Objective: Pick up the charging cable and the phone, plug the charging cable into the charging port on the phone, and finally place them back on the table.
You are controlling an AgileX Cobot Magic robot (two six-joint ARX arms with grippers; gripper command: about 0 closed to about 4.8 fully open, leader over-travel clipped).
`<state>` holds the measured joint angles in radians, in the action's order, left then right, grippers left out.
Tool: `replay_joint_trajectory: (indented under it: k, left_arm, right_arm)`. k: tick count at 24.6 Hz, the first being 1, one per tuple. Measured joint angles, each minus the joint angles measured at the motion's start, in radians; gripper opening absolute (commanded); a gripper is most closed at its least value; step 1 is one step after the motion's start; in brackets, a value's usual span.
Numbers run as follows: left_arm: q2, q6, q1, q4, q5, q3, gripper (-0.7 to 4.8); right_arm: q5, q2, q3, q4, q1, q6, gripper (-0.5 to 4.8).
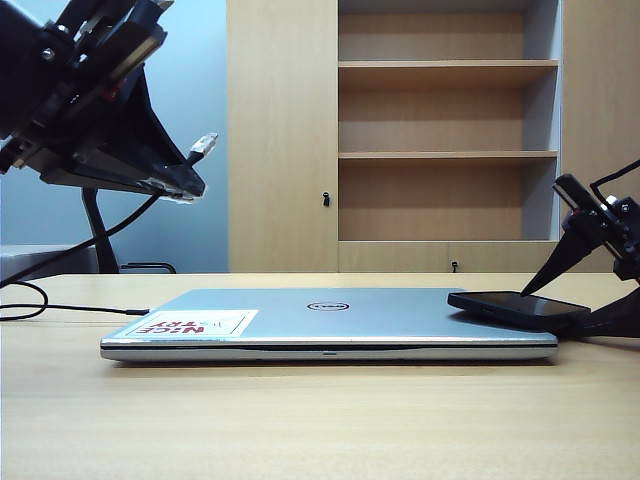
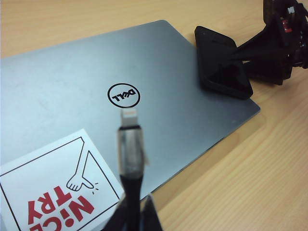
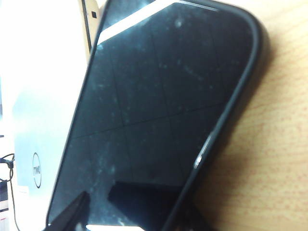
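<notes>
The closed silver Dell laptop (image 1: 330,322) lay flat on the light wood-grain table (image 1: 320,420), and everything else sat in relation to it. The left gripper (image 1: 180,185) hung in the air above the laptop's stickered corner, its jaws clamped on the charging cable (image 2: 129,159) just behind the plug, whose pale metal tip (image 2: 129,114) pointed out over the Dell logo (image 2: 123,95). The cord trailed down from it to the table beside the laptop. The phone (image 1: 518,307), a black slab with a glossy screen, rested tilted on the laptop's opposite corner, one end overhanging the edge. The right gripper (image 1: 580,290) was at that overhanging end, one finger (image 1: 555,268) above the phone and one below; whether they pressed on it could not be told. The red-and-white sticker (image 2: 53,192) read "NICE TRY".
</notes>
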<state>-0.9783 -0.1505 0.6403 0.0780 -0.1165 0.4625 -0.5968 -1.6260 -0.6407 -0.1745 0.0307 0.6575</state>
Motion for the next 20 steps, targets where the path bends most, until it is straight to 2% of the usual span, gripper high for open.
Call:
replay_joint_trajectory:
  k: [5, 8, 12, 18, 20]
  left_arm:
    - [0.000, 0.000, 0.000, 0.000, 0.000, 0.000, -0.06]
    - [0.000, 0.000, 0.000, 0.000, 0.000, 0.000, -0.06]
    - [0.000, 0.000, 0.000, 0.000, 0.000, 0.000, -0.06]
    - [0.000, 0.000, 0.000, 0.000, 0.000, 0.000, -0.06]
    - [0.000, 0.000, 0.000, 0.000, 0.000, 0.000, -0.06]
  right_arm:
    - [0.026, 0.000, 0.000, 0.008, -0.002, -0.002, 1.98]
    - [0.027, 0.000, 0.000, 0.007, -0.002, -0.001, 1.37]
    - [-0.002, 0.000, 0.001, -0.004, 0.007, 0.011, 0.97]
    - [-0.025, 0.001, 0.001, -0.030, 0.012, 0.039, -0.01]
    - [-0.024, 0.001, -0.004, -0.045, 0.010, 0.042, -0.01]
